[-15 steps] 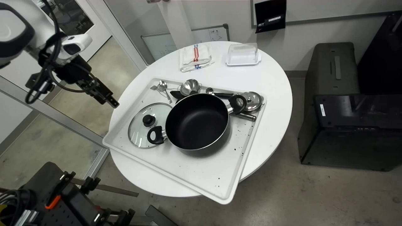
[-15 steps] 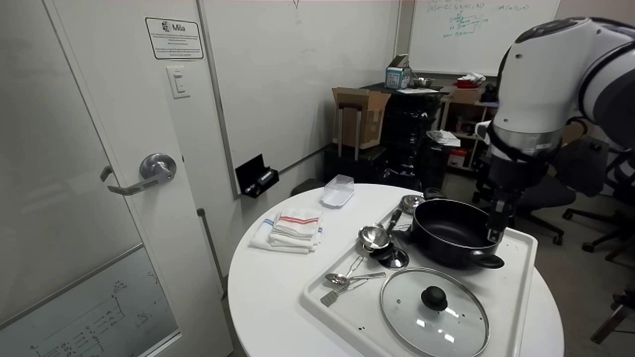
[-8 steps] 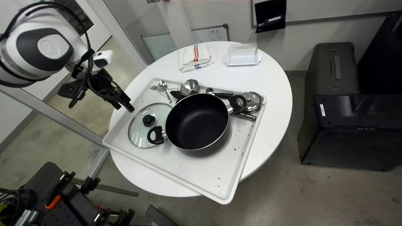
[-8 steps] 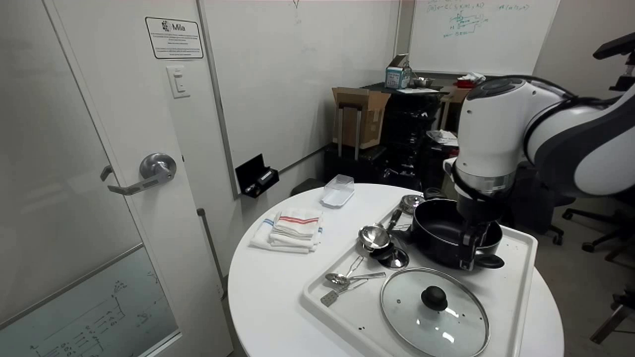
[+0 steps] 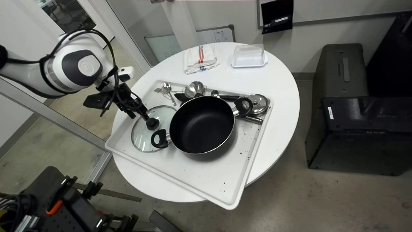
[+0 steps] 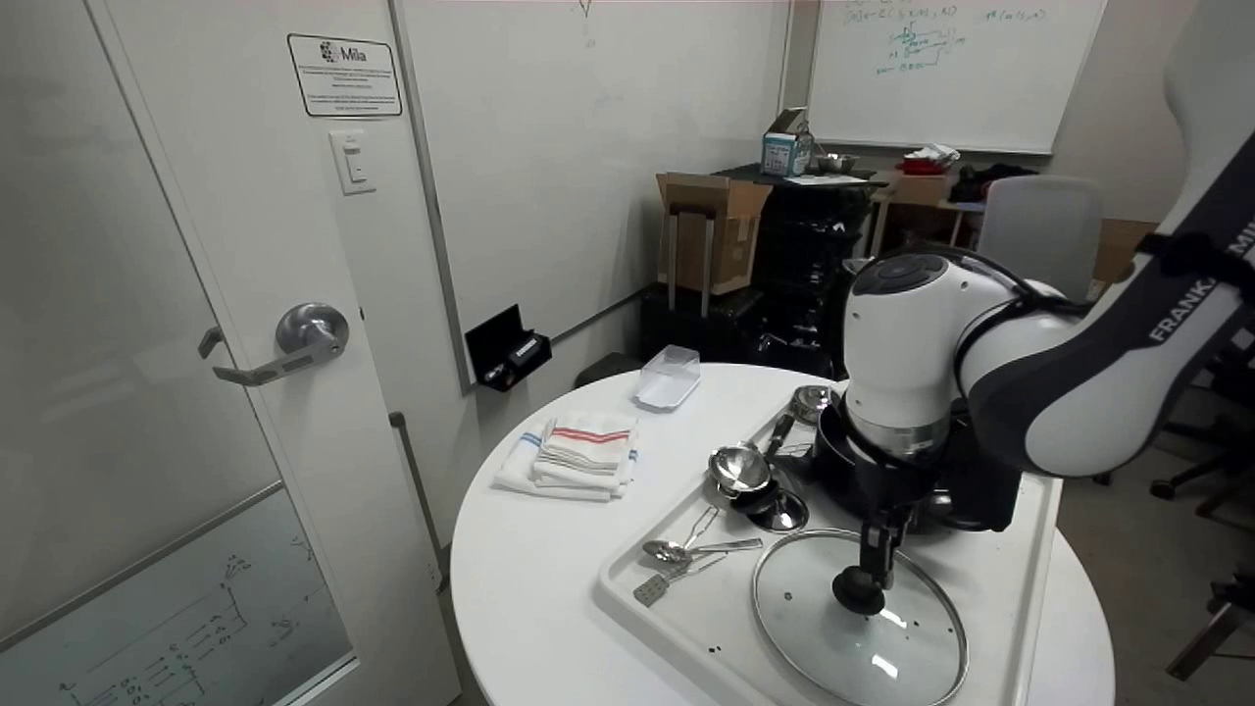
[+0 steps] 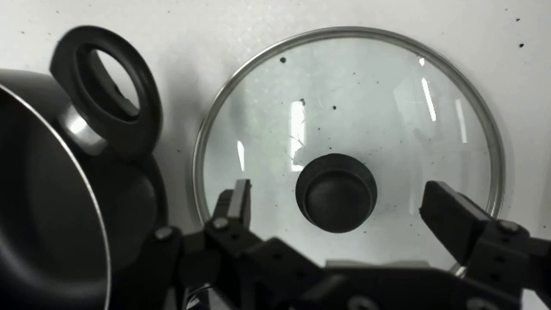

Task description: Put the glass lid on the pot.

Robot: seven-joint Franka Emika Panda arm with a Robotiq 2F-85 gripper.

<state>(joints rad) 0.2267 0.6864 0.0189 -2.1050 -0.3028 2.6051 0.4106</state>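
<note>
Wrist view: over the last second the end effector (image 7: 335,193) has come down to the knob (image 7: 338,200), fingers (image 7: 239,200) spread at its 9 and 3 o'clock, gripping nothing. Glass lid (image 7: 359,125) lies on the tray (image 7: 527,129), pot (image 7: 47,202) at its 9 o'clock. Approach seems nearly done; grasp next.

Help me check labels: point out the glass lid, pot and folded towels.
Glass lid (image 7: 337,191): wrist view, on the knob.
Pot (image 5: 201,127): in an exterior view, inner base.
Folded towels (image 6: 580,454): in an exterior view, top layer.

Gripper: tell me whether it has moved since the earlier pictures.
Yes. In both exterior views, the gripper has moved toward the black knob of the stationary glass lid.
</note>
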